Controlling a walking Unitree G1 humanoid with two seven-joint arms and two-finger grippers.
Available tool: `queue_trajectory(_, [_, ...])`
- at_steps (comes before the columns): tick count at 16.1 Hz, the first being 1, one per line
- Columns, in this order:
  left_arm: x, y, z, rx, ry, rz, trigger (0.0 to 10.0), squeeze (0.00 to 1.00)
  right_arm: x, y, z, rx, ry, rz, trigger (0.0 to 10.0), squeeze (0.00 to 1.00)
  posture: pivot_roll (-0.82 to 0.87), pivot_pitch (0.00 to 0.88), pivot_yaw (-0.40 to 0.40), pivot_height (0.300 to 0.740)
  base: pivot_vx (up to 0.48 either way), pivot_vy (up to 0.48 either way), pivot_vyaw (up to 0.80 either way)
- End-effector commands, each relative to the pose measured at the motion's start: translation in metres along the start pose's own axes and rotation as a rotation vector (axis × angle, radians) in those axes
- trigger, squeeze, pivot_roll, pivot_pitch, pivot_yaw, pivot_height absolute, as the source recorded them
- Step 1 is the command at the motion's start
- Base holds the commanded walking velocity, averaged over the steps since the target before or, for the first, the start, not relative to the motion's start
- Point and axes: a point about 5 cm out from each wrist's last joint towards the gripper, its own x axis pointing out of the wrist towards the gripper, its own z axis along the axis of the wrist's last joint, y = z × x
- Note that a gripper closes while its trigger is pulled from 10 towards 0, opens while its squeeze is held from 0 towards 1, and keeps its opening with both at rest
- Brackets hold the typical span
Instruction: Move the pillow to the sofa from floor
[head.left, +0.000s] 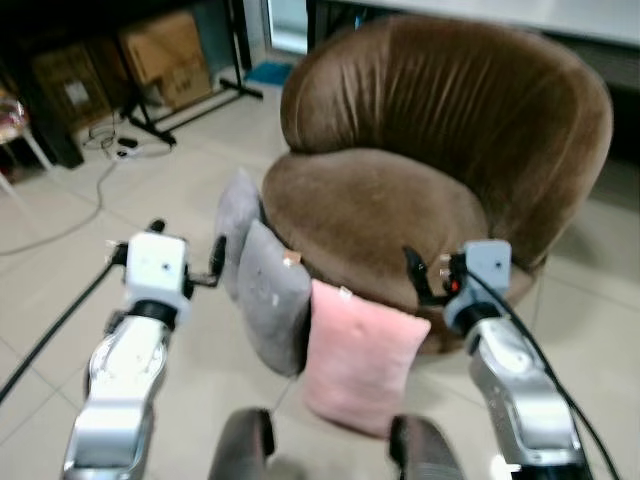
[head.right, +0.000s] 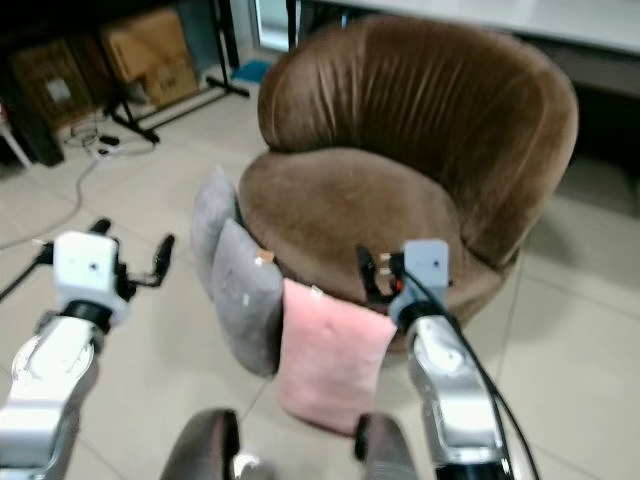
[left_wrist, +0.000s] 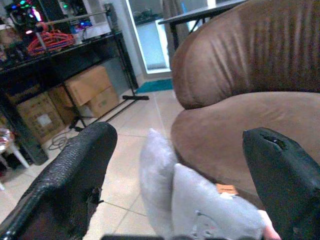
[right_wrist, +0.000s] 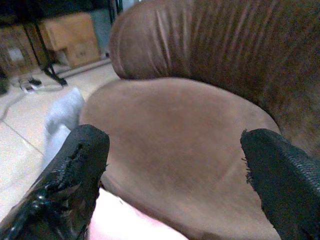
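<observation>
Pink pillow (head.left: 358, 365) stands on floor, leaning against brown sofa (head.left: 420, 170).

Sofa (head.left: 430, 150): brown velvety cloth with a soft sheen. Pink pillow (head.left: 358, 360) and two grey pillows (head.left: 270, 295): matt plush fabric. Floor (head.left: 60, 270): smooth, pale, slightly glossy tiles. Arms (head.left: 120, 380): brushed silver metal. Fingers (left_wrist: 70, 185): rough, textured black. Boxes (head.left: 165, 50): cardboard.
</observation>
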Motion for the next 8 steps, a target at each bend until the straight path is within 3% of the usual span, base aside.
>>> queue_trajectory(1, [-0.0020, 0.0004, -0.0008, 0.008, 0.005, 0.008, 10.0, 0.00, 0.0009, -0.0027, 0.0007, 0.025, -0.007, -0.003, 10.0, 0.00, -0.06, 0.000, 0.029, 0.595, 0.000, 0.000, 0.00])
queue_trajectory(2, [-0.0026, -0.0003, 0.0004, -0.015, 0.003, 0.014, 10.0, 0.00, 0.0026, -0.0018, 0.0010, 0.044, -0.013, 0.007, 10.0, 0.00, -0.06, 0.000, 0.027, 0.580, 0.000, 0.000, 0.00])
queue_trajectory(8, [-0.0011, 0.0044, 0.0042, 0.024, -0.034, 0.045, 10.0, 0.00, -0.0006, 0.0003, -0.0027, 0.043, -0.004, 0.003, 10.0, 0.00, -0.05, 0.000, 0.040, 0.515, 0.000, 0.000, 0.00])
